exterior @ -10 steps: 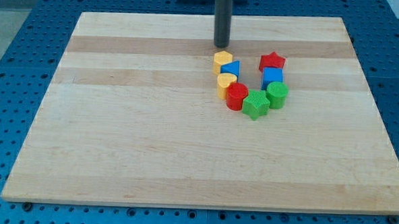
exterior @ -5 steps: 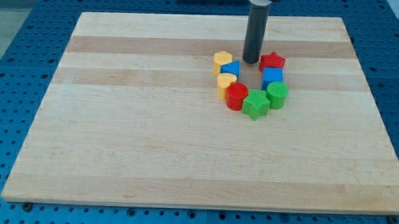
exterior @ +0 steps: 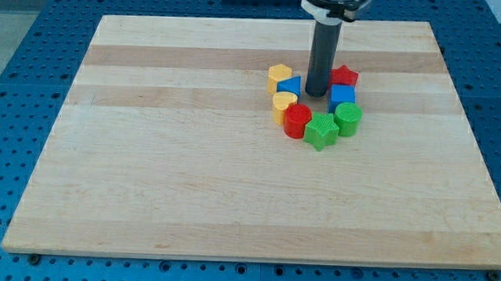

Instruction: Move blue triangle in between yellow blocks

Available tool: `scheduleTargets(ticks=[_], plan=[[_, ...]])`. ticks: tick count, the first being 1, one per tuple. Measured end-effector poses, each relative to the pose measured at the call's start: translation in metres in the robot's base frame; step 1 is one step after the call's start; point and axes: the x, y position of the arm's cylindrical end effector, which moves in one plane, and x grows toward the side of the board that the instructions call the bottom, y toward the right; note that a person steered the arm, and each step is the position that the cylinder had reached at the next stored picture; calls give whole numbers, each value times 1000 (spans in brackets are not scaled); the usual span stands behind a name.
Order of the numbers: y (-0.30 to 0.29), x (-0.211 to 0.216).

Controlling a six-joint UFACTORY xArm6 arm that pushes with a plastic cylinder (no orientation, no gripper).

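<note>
The blue triangle point(exterior: 290, 85) lies between two yellow blocks: a yellow hexagon point(exterior: 279, 74) just above-left of it and a yellow heart point(exterior: 283, 103) just below it, touching or nearly touching both. My tip point(exterior: 315, 93) stands on the board just right of the blue triangle, inside the ring of blocks, with a small gap to the triangle and the blue cube point(exterior: 342, 97) on its right.
A red star point(exterior: 345, 76) sits above the blue cube. A red cylinder point(exterior: 297, 120), a green star point(exterior: 322, 130) and a green cylinder point(exterior: 348, 118) close the ring at the bottom. All lie on the wooden board point(exterior: 190, 155).
My tip has moved from above the yellow hexagon to the right and then into the gap between the blue triangle and the blue cube. The blocks have not visibly moved.
</note>
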Motion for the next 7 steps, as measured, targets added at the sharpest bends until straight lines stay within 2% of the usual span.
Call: scheduleTargets(ticks=[2,7], plan=[[-20,0],[-26,3]])
